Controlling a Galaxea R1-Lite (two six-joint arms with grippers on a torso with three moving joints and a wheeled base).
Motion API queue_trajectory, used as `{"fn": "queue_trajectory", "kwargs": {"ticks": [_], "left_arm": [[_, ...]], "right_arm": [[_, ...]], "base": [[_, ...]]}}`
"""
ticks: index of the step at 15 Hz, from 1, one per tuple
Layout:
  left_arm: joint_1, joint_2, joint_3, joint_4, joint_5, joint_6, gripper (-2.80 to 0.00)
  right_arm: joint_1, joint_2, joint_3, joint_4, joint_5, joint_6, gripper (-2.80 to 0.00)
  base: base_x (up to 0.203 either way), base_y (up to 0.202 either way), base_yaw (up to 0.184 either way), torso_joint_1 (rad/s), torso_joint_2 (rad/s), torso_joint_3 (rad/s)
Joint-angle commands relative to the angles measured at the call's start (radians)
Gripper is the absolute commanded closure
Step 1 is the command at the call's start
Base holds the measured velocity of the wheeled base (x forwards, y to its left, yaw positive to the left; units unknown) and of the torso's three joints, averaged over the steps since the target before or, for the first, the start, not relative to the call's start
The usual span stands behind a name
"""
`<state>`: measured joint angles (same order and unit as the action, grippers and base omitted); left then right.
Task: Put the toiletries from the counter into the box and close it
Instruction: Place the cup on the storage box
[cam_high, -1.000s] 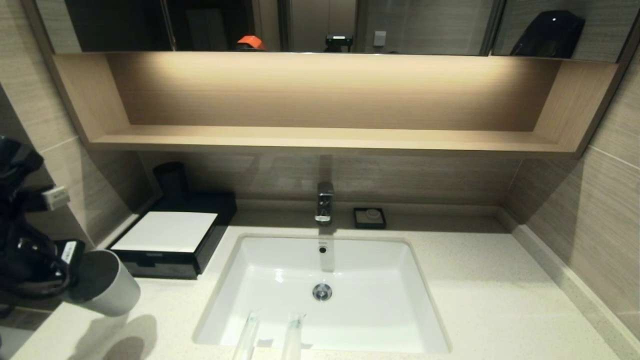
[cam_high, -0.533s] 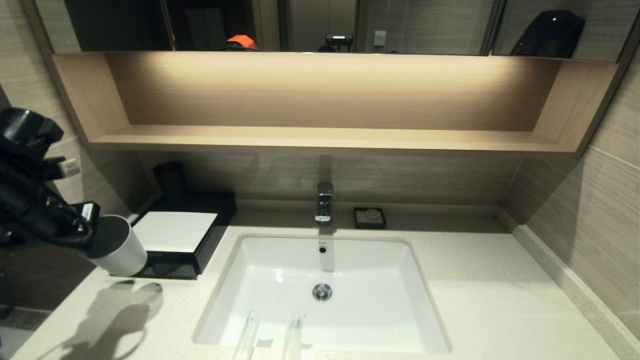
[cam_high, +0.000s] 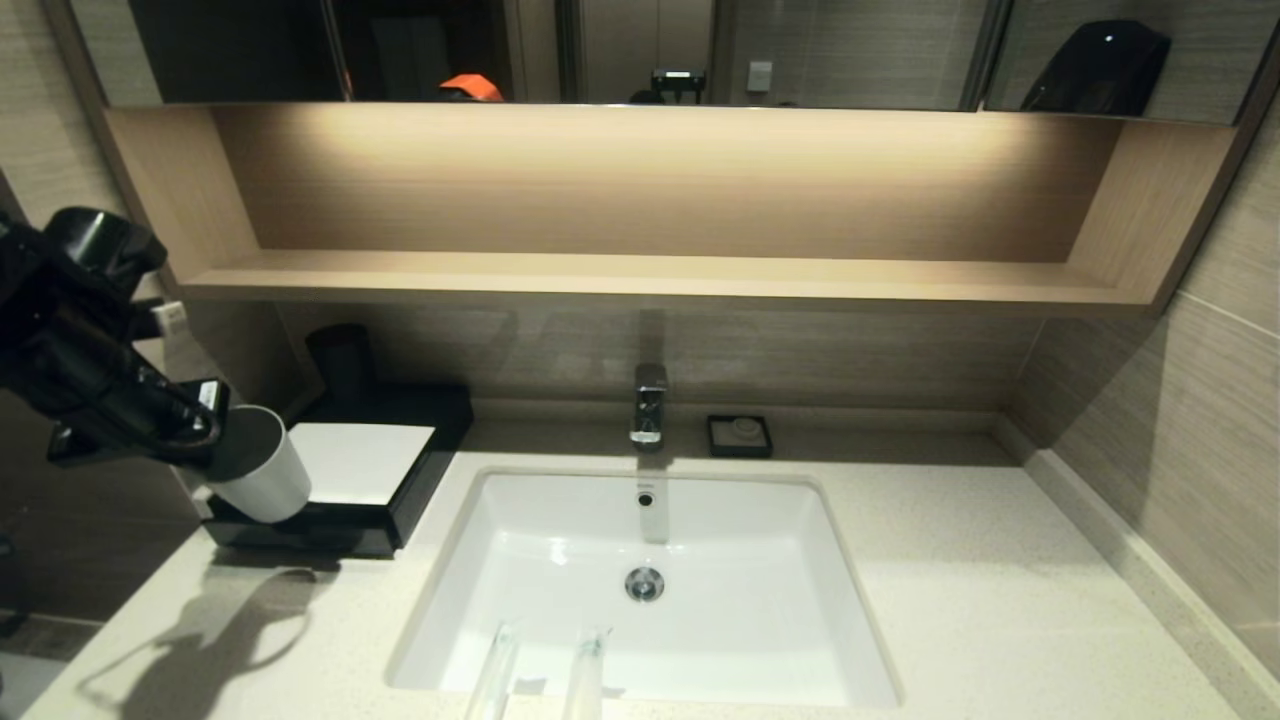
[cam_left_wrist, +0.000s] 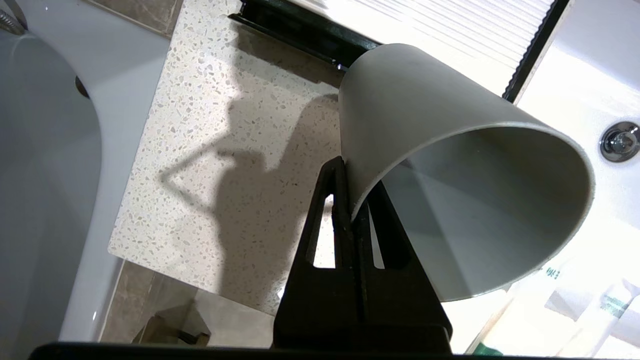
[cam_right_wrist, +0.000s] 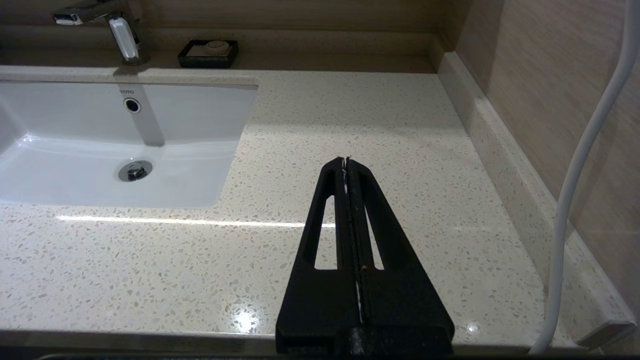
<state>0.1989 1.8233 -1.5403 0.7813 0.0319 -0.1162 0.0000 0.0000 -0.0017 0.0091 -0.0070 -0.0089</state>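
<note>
Both packets lie unboxed at lower centre, box shut, while left fingers pinch a cup, right fingers closed empty.

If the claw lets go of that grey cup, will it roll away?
Probably. The cup is round, smooth and tilted, so it would likely tip and roll. It looks thin-walled and light. The left claw pinches only its rim, so it might slip.

Head camera looks down over sink; both wrist cameras close above counter, sharing sink.
</note>
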Motion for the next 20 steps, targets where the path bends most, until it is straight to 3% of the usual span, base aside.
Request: {"fn": "queue_trajectory", "kwargs": {"ticks": [1, 8, 12, 16, 20], "left_arm": [[0.000, 0.051, -0.037, 0.004, 0.000, -0.006, 0.00], [0.000, 0.141, -0.198, 0.044, -0.001, -0.040, 0.00], [-0.001, 0.243, -0.405, 0.176, -0.001, -0.131, 0.00], [-0.013, 0.298, -0.418, 0.196, -0.006, -0.194, 0.00], [-0.016, 0.312, -0.419, 0.180, -0.057, -0.232, 0.00]], "right_arm": [[0.000, -0.001, 0.000, 0.000, -0.001, 0.000, 0.00], [0.000, -0.001, 0.000, 0.000, 0.000, 0.000, 0.00], [0.000, -0.001, 0.000, 0.000, -0.001, 0.000, 0.00], [0.000, 0.000, 0.000, 0.000, -0.001, 0.000, 0.00], [0.000, 0.000, 0.000, 0.000, -0.001, 0.000, 0.00]], "base": [[0.000, 0.000, 0.000, 0.000, 0.00, 0.000], [0.000, 0.000, 0.000, 0.000, 0.00, 0.000], [0.000, 0.000, 0.000, 0.000, 0.00, 0.000], [0.000, 0.000, 0.000, 0.000, 0.00, 0.000], [0.000, 0.000, 0.000, 0.000, 0.00, 0.000]]}}
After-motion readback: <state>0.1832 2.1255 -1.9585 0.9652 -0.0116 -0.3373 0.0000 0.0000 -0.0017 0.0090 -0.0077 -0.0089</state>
